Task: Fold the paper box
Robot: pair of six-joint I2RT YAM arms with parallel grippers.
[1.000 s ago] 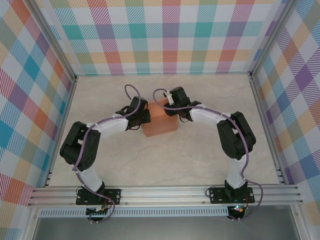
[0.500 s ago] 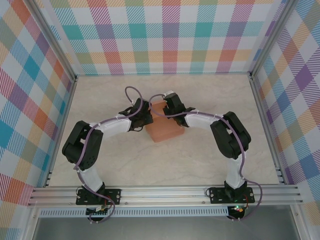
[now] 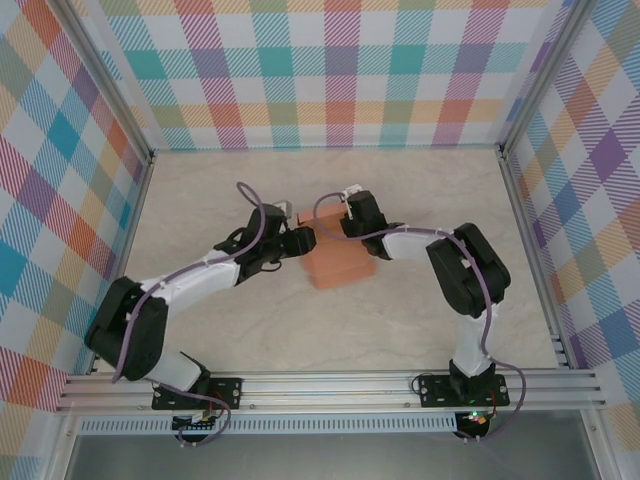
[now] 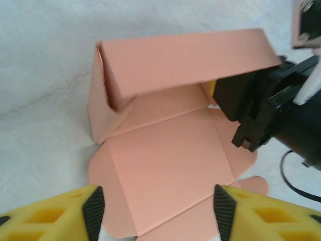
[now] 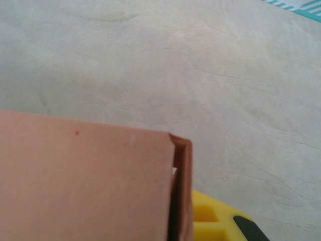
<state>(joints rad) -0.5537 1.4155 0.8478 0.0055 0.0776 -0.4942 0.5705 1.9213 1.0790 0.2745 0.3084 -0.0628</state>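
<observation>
Much of the paper box [image 4: 170, 150] is masked. From above, both arms cross its far side, and what shows is a salmon-orange slab near the middle of the tabletop [image 3: 420, 320]. In the right wrist view one smooth panel runs off the lower left. Its double-layered edge stands just beside a single yellow finger [image 5: 208, 221], and the partner finger is hidden behind the cardboard. The right hand [image 3: 347, 222] looks pinched shut on that upright side wall — in the left wrist view its black body meets the wall's top corner, with the fingertips themselves covered.

There is one box, with two arms and two hands. The left hand [image 4: 158, 211] stands wide open and holds nothing. Its two yellow fingers, each faced with a black pad [image 4: 94, 206], sit either side of the flat base panel's near edge and are cut off at the bottom of the frame.

The box is thin matte card, partly raised — a flat creased base, one wall upright at the left, a long panel leaning over the back, and rounded tabs lying flat at the near corners. The tabletop is pale and marbled, and plaid walls [image 3: 340, 70] surround it.
</observation>
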